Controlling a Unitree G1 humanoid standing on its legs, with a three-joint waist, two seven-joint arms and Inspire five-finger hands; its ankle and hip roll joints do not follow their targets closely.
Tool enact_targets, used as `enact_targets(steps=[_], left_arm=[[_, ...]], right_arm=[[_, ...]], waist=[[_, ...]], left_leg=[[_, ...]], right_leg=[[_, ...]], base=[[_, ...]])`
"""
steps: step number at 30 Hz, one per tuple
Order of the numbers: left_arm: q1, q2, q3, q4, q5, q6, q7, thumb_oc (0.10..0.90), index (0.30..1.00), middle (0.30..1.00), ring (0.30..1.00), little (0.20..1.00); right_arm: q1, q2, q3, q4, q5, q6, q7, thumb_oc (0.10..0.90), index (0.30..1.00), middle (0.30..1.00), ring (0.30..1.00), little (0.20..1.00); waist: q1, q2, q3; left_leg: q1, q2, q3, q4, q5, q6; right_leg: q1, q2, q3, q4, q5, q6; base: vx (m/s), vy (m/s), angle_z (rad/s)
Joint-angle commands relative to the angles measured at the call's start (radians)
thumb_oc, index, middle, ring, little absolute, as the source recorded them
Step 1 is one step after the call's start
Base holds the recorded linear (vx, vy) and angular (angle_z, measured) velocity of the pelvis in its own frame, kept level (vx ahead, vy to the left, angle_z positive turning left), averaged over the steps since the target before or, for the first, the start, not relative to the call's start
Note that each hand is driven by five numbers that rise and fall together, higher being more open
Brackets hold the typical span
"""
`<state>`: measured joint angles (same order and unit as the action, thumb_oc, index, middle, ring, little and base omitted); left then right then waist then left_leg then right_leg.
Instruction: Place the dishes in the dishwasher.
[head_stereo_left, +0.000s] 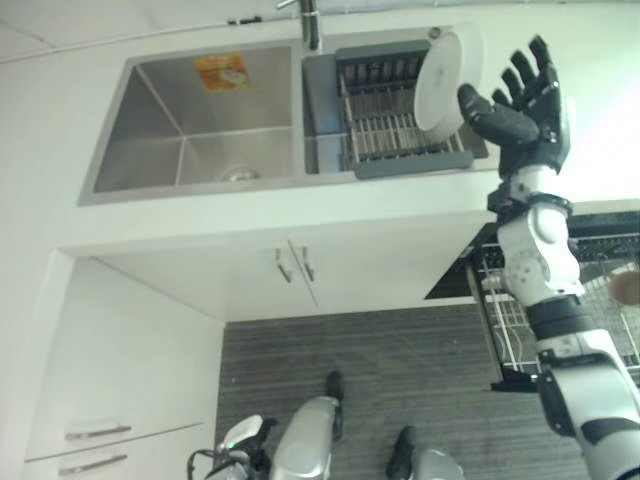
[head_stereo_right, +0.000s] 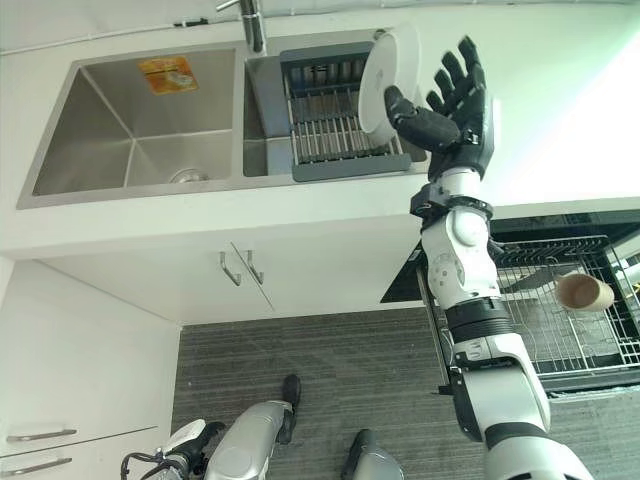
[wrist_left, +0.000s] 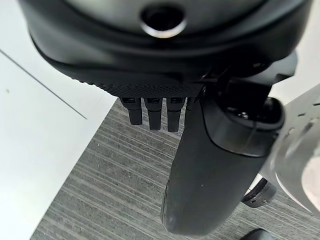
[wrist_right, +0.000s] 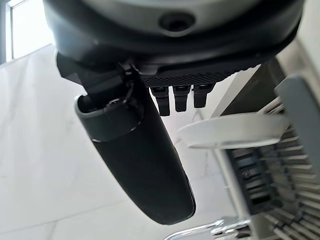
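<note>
Right hand (head_stereo_right: 455, 110) spread beside white round plate (head_stereo_right: 383, 72), upright.

You've got a white plate (head_stereo_right: 388, 68) standing in a grey drying rack (head_stereo_right: 345, 110) w/ metal bars, beside a steel sink (head_stereo_left: 190, 125) bearing an orange-yellow sticker (head_stereo_left: 222, 71). Right hand (head_stereo_right: 452, 110) is black. Floor (head_stereo_right: 330, 370) is dark grey, striped. Cabinets (head_stereo_left: 250, 265) white; brown-tan cup (head_stereo_right: 584, 291) in the dishwasher rack (head_stereo_right: 545, 330).

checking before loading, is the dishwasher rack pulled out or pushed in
Pulled out: the dishwasher rack juts over the floor, past the counter edge, with a cup lying in it.
</note>
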<state>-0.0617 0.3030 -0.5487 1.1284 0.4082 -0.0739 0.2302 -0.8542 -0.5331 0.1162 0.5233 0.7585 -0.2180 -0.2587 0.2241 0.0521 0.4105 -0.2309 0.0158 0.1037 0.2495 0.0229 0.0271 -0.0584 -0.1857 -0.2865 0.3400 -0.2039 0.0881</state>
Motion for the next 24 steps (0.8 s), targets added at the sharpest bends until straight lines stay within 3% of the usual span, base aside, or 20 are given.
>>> enact_targets(steps=[1, 12, 24], left_arm=[[0.015, 0.049, -0.027, -0.02, 0.005, -0.023, 0.033, 0.8, 0.9, 0.9, 0.9, 0.9], [0.011, 0.083, -0.021, -0.055, -0.001, -0.049, 0.029, 0.8, 0.9, 0.9, 0.9, 0.9], [0.02, 0.102, -0.015, -0.076, -0.026, -0.065, 0.013, 0.8, 0.9, 0.9, 0.9, 0.9]], right_arm=[[-0.194, -0.142, 0.004, -0.066, -0.025, -0.111, -0.003, 0.8, 0.9, 0.9, 0.9, 0.9], [-0.281, -0.25, 0.039, 0.069, -0.008, -0.161, -0.017, 0.8, 0.9, 0.9, 0.9, 0.9], [-0.317, -0.251, 0.055, 0.131, 0.079, -0.176, 0.087, 0.8, 0.9, 0.9, 0.9, 0.9]], waist=[[-0.004, 0.01, -0.023], [0.008, 0.018, 0.0], [0.029, 0.033, 0.02]], left_leg=[[0.036, -0.048, -0.099, 0.051, -0.149, -0.012], [0.02, -0.05, -0.094, 0.051, -0.145, -0.001], [0.015, -0.051, -0.099, 0.051, -0.133, 0.013]], right_leg=[[-0.004, 0.045, -0.045, -0.04, 0.046, -0.019], [-0.016, 0.041, -0.056, -0.04, 0.06, -0.013], [-0.025, 0.032, -0.066, -0.017, 0.063, -0.014]], base=[[-0.01, 0.023, 0.06], [-0.01, 0.028, 0.05], [0.04, 0.025, 0.03]])
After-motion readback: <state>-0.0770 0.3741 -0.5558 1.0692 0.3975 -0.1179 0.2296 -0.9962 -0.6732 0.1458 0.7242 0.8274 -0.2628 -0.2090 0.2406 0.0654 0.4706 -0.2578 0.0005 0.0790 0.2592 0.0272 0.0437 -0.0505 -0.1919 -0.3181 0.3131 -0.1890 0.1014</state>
